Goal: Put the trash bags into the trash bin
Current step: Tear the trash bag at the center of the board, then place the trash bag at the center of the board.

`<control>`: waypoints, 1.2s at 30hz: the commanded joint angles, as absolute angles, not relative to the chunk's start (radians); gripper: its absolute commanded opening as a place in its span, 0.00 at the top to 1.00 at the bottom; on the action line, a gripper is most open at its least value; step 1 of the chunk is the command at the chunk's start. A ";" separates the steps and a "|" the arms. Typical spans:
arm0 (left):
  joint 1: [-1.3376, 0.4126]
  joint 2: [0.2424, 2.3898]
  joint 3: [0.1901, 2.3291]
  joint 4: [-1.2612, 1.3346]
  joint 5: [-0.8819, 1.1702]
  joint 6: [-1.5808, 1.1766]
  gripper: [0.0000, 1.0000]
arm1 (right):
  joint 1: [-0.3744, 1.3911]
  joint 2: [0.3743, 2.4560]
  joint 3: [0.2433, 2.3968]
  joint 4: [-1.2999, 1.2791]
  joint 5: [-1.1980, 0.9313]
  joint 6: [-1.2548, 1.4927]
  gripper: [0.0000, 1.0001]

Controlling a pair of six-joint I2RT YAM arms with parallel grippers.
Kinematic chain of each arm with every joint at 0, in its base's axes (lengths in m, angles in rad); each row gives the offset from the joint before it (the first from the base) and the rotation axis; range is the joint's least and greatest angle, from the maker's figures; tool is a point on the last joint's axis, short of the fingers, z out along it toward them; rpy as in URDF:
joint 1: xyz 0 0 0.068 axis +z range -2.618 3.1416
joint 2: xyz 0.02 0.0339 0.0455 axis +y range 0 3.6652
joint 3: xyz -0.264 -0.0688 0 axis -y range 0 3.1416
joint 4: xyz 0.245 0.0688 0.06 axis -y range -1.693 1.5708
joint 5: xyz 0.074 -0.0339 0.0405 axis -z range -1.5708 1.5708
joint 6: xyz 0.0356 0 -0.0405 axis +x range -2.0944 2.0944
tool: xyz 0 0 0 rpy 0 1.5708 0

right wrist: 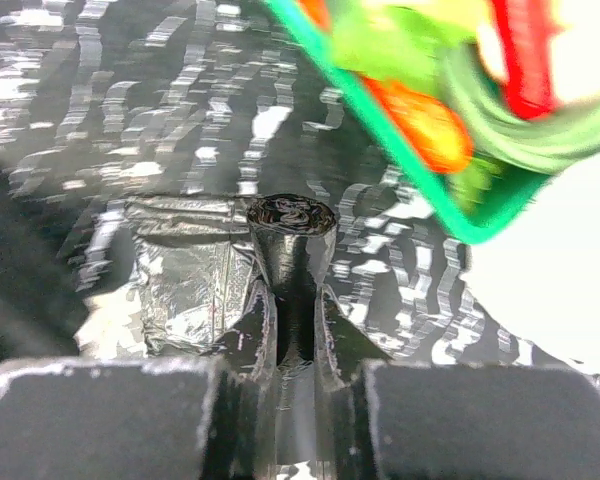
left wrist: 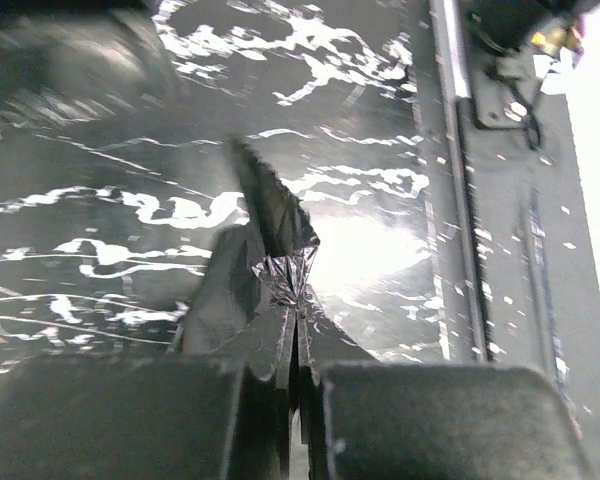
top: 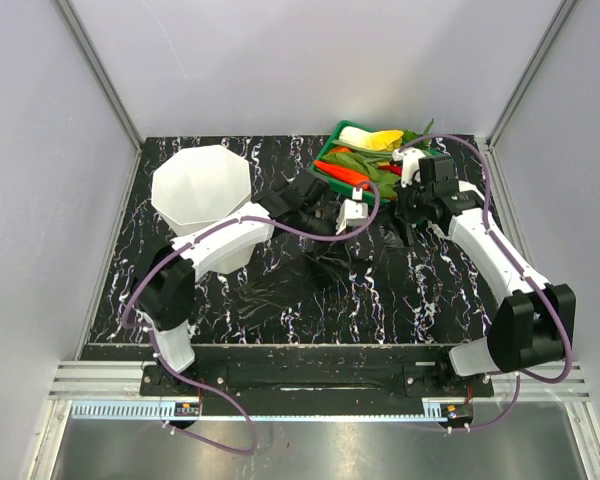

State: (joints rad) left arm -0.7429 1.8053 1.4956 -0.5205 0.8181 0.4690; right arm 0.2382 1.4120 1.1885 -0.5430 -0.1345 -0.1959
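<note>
The trash bin (top: 200, 188), tall and translucent white, stands at the back left with nothing visible inside. A black trash bag (top: 315, 268) lies crinkled on the marble table between the arms. My left gripper (left wrist: 298, 312) is shut on a pinched fold of black film (left wrist: 272, 215) that stands up from its jaws. It reaches to mid-table (top: 360, 222). My right gripper (right wrist: 295, 300) is shut on a rolled black trash bag (right wrist: 292, 235), with a flat glossy part of the film (right wrist: 180, 275) hanging beside it. In the top view the right gripper (top: 408, 220) hangs just in front of the green tray.
A shallow green tray (top: 325, 158) of vegetables sits at the back right, and its rim (right wrist: 400, 160) lies close to the right fingers. Grey walls enclose the table on three sides. A metal rail (left wrist: 450, 120) runs along the table edge in the left wrist view.
</note>
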 commanded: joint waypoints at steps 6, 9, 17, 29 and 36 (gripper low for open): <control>-0.761 1.698 1.468 -0.632 0.885 0.540 1.00 | 0.176 1.427 1.161 -0.440 0.072 -0.265 1.00; -0.761 1.683 1.466 -0.634 0.861 0.537 1.00 | 0.172 1.427 1.157 -0.443 0.060 -0.276 1.00; -0.741 1.672 1.609 -0.632 0.695 0.485 1.00 | 0.170 1.486 1.085 -0.459 0.003 -0.316 1.00; -0.667 1.781 1.842 -0.683 0.672 0.446 1.00 | 0.173 1.605 1.000 -0.437 -0.098 -0.324 0.80; -0.660 1.815 1.868 -0.686 0.672 0.456 1.00 | 0.173 1.577 1.015 -0.460 -0.146 -0.322 0.47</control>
